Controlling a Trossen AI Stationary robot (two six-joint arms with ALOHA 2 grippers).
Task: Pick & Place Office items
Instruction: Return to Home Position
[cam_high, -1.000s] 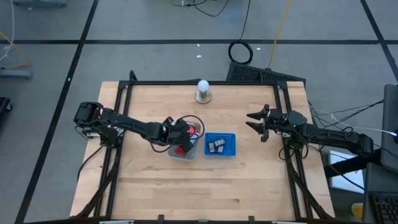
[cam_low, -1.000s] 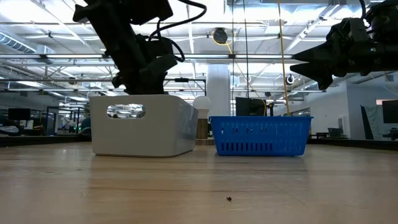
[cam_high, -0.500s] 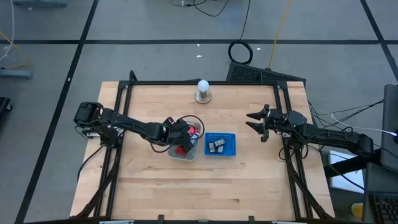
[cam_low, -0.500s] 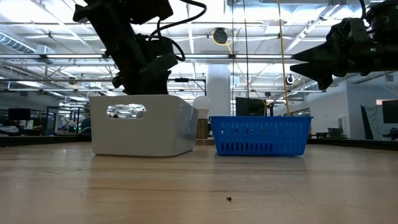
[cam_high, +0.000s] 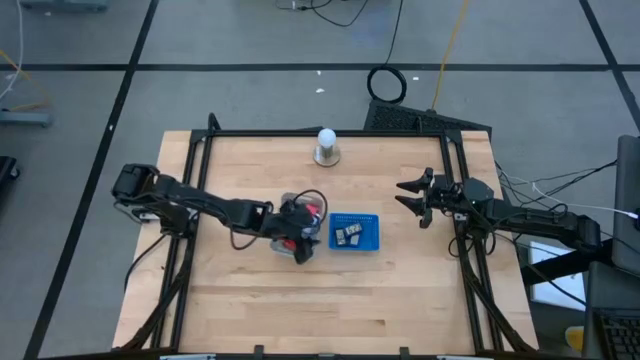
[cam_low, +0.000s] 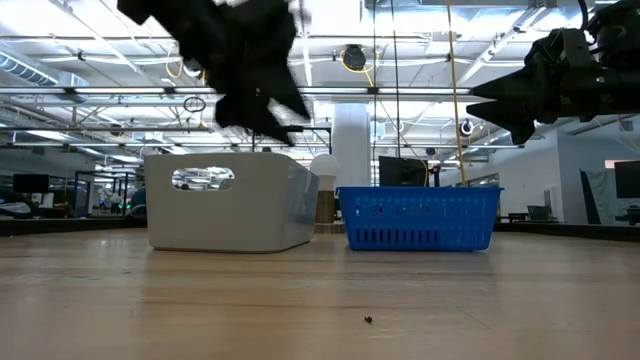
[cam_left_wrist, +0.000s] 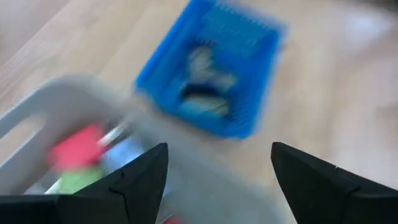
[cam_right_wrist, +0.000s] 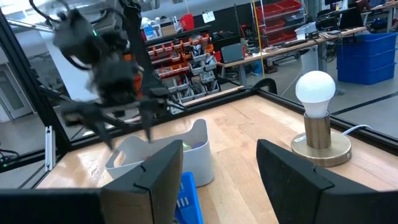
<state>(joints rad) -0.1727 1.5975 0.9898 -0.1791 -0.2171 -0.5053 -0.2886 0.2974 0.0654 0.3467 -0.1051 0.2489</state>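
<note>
A pale tray stands mid-table with a blue basket at its right side. In the left wrist view the tray holds office items: a red one, a green one and a light blue one. Several small items lie in the basket. My left gripper hovers open above the tray, its fingers empty and slanting down toward the basket. My right gripper waits open near the table's right edge, high above the wood.
A white bulb on a round base stands near the table's far edge. A black frame runs along the table's left, far and right sides. Bare wood lies between the containers and the near edge.
My left gripper has opened, risen out of the tray and tipped up from steeply down to a slant, shifting toward the blue basket. Whether it let an item go, the frames do not show. The tray and basket stay where they were.
</note>
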